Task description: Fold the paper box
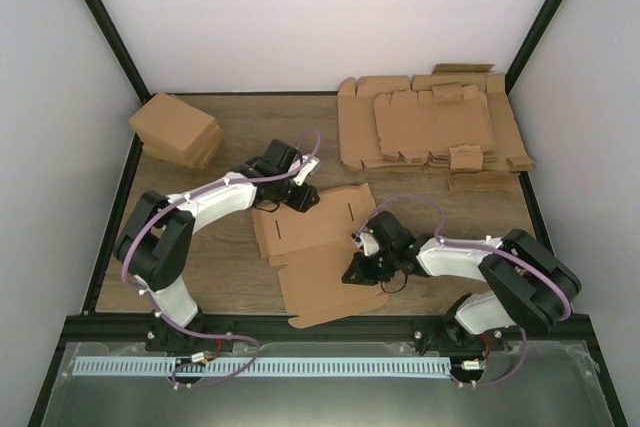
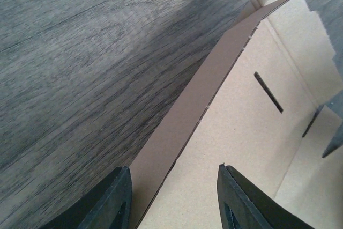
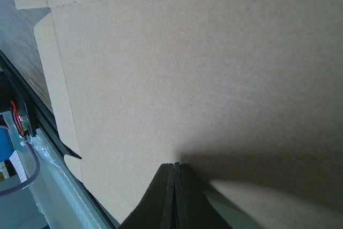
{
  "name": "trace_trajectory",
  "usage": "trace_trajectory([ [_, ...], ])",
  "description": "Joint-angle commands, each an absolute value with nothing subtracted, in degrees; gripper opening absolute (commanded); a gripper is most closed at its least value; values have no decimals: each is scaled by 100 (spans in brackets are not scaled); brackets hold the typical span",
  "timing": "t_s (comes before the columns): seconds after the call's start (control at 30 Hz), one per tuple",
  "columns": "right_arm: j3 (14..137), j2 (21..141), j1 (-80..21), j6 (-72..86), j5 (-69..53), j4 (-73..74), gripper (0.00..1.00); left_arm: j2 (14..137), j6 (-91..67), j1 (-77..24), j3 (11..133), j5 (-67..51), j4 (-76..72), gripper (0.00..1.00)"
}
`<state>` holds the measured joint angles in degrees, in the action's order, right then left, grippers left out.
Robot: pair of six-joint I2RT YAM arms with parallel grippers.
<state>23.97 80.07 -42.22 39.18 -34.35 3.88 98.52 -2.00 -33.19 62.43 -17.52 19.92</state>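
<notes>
Top external view first: a pile of compact brown cartons (image 1: pixel 177 130) sits at the far left corner of the wooden table (image 1: pixel 225 272). A thick heap of flat cardboard sheets (image 1: pixel 430 125) fills the far right. Both are well apart from my pincers, and nothing lies between them and the work.

The paper box (image 1: pixel 322 257) lies opened out in the middle of the table, between my two arms. Its long axis runs from far to near, leaning a little rightward as it nears me. Its round-cornered end points at the near edge, and the slotted panel is at the far end.

My left arm bows out to the left at the elbow, with the forearm reaching right to the box's far edge. There my left pincer (image 2: pixel 174 202) is spread, and a raised side flap (image 2: pixel 198 105) stands up between the fingers (nearer the left one, not gripped).

My right arm is folded tight, its forearm pointing left. My right pincer (image 3: pixel 174 197) has its fingers pressed together, tips down at the near panel, holding nothing (whether they touch the panel I cannot tell).
</notes>
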Motion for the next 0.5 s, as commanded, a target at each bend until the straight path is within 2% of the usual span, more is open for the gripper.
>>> trace_trajectory([
  [0.0, 2479, 8175, -4245, 3788, -2730, 522, 1, 9776, -149, -3645, 6141, -1618, 2417, 46],
  [0.2, 2574, 8177, -4241, 3755, -2659, 594, 1, 9750, -94, -3825, 6181, -1235, 2388, 34],
  [0.47, 2706, 8175, -4244, 3727, -2570, 659, 1, 9822, 82, -4112, 6319, -526, 2628, 29],
])
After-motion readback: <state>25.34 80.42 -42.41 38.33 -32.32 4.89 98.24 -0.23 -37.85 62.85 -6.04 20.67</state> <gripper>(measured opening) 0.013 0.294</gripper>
